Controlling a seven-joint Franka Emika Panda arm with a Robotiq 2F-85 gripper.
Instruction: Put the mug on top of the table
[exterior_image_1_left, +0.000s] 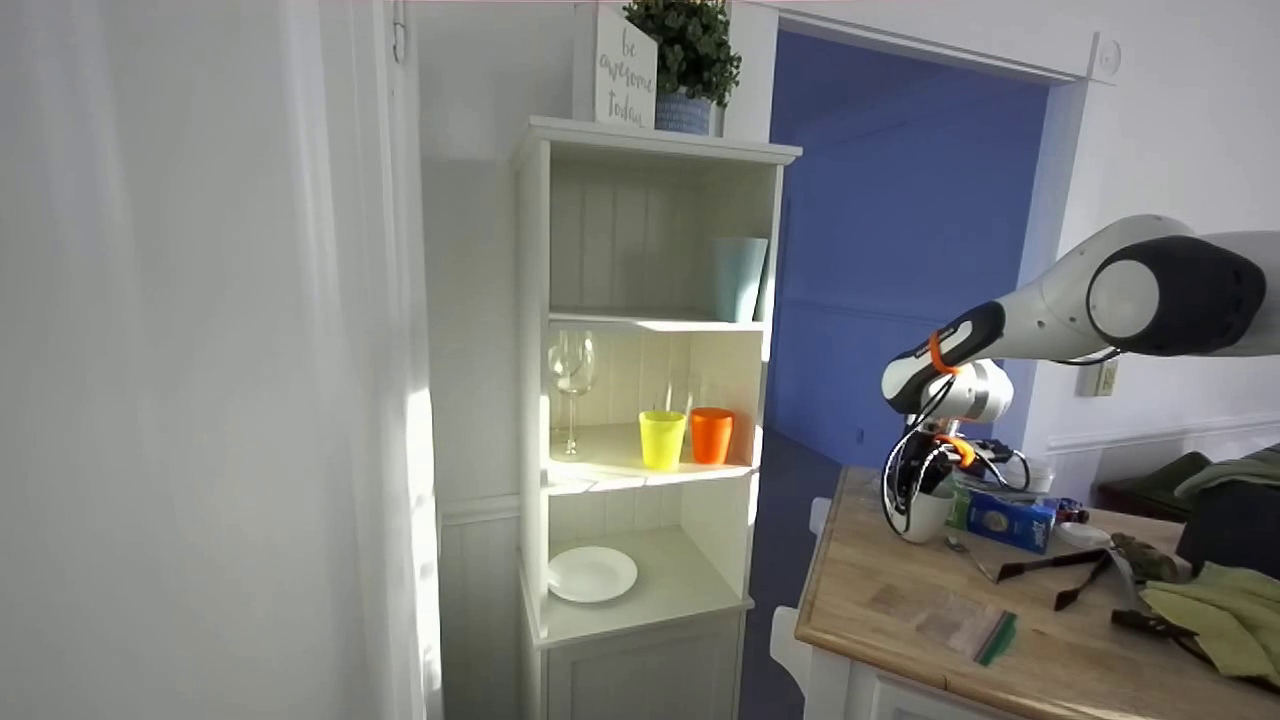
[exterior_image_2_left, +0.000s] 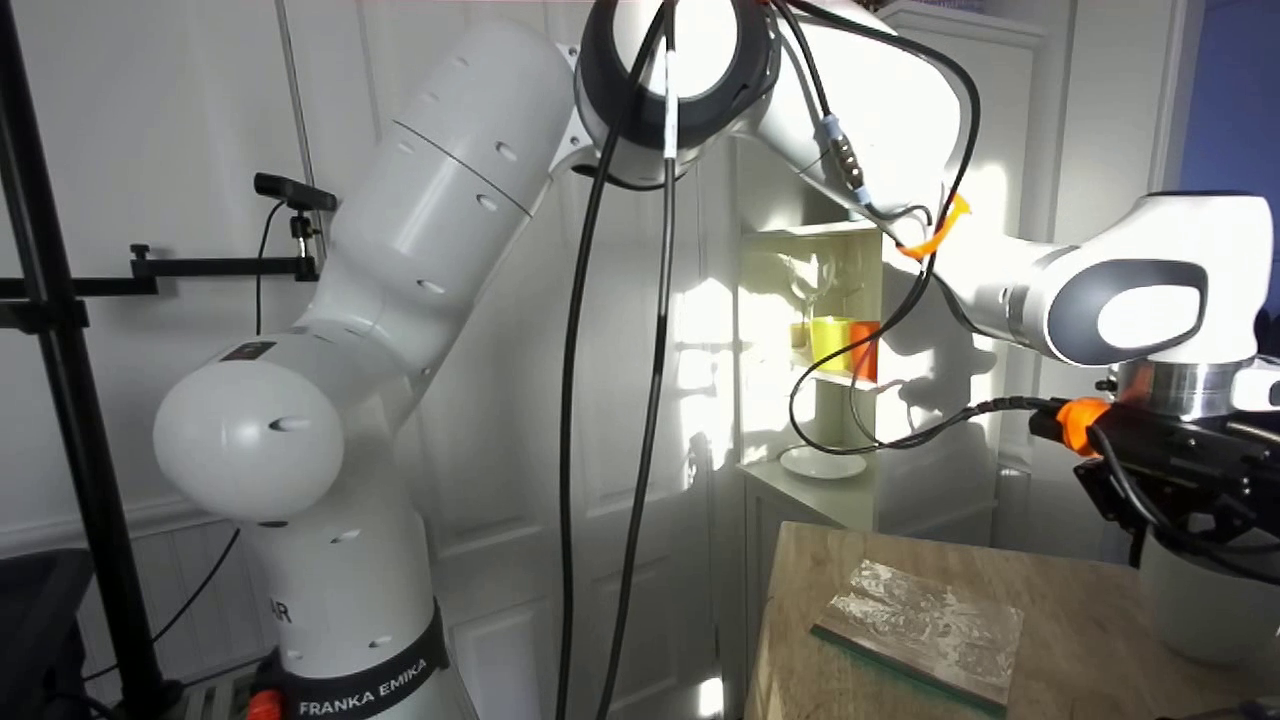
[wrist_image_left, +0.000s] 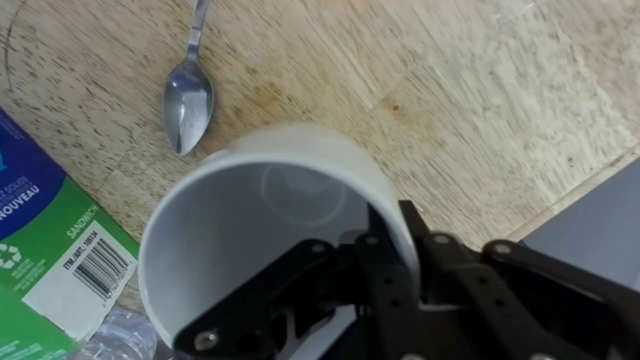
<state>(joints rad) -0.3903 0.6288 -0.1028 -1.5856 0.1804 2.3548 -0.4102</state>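
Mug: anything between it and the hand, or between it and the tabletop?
Nothing visible. The hand pinches the mug by its wall, one finger inside, one outside. The spoon and green-and-blue box lie beside it. Whether its base touches the tabletop is unclear.

The arm (exterior_image_2_left: 455, 130) was glossy white and rounded, dotted with oval recesses (exterior_image_2_left: 487, 202) and crossed by a thin dark seam (exterior_image_2_left: 460, 167). Its elbow (exterior_image_1_left: 1185, 295) showed a dark ring (exterior_image_2_left: 757, 50) around a white disc (exterior_image_2_left: 705, 45). Round the base (exterior_image_2_left: 330, 590) ran a black band (exterior_image_2_left: 370, 682) printed FRANKA EMIKA in white. Black cables (exterior_image_2_left: 567, 420) looped outside, gathered by orange ties (exterior_image_2_left: 1083, 425), one cable bearing a metal connector (exterior_image_2_left: 845, 160). Beyond a silver flange (exterior_image_2_left: 1180, 388), the gripper (wrist_image_left: 393, 216) was black, with narrow fingers (wrist_image_left: 375, 265) and pale round screws (wrist_image_left: 206, 340).
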